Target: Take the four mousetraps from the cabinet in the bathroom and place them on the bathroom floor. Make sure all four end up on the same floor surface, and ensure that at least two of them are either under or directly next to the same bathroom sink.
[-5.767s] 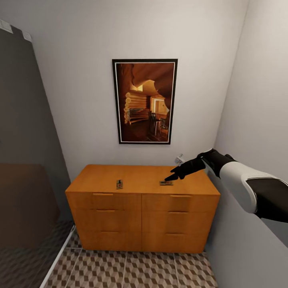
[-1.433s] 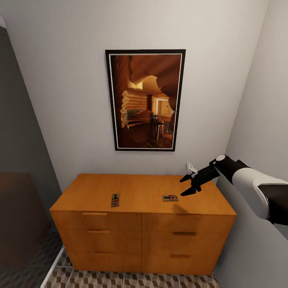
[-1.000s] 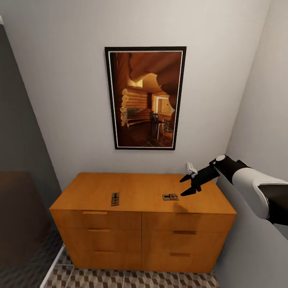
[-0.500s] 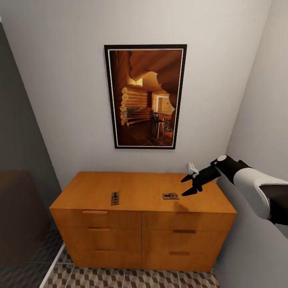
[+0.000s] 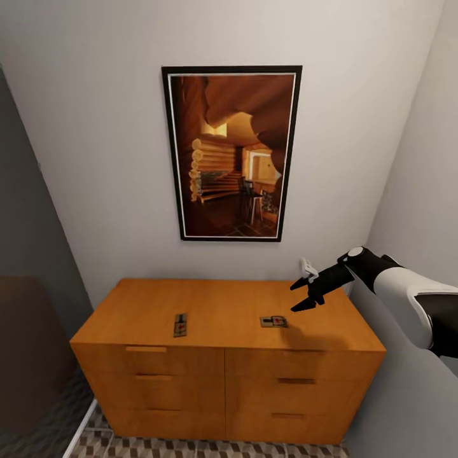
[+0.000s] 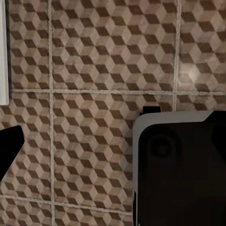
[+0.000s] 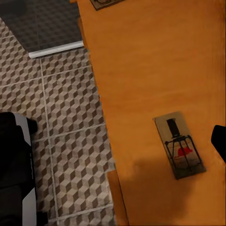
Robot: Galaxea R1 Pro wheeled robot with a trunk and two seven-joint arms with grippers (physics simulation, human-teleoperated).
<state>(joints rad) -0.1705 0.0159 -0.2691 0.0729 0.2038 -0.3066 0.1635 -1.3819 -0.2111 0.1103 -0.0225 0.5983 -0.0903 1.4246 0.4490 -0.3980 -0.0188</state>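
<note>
Orange-brown cabinet (image 5: 226, 318) against the wall, bearing two mousetraps on top: one at 9 o'clock (image 5: 180, 324), another at 3 o'clock (image 5: 273, 321), so apparently at most half done, with both left to carry to the cube-patterned floor (image 6: 94, 70). Flat tan boards, dark wire, red spot (image 7: 179, 145). Right gripper (image 5: 304, 294) spread wide, empty, hovering beside the 3 o'clock trap; left gripper's state impossible to tell

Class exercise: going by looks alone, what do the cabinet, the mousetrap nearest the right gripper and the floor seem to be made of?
Cabinet: orange-brown wood with a smooth satin finish and faint grain, though it could be veneer. Mousetrap near the right gripper: a flat tan base, probably wood, with dark wire that looks like metal and a red spot. Floor: likely ceramic tile, with grout lines and a printed cube pattern.
</note>
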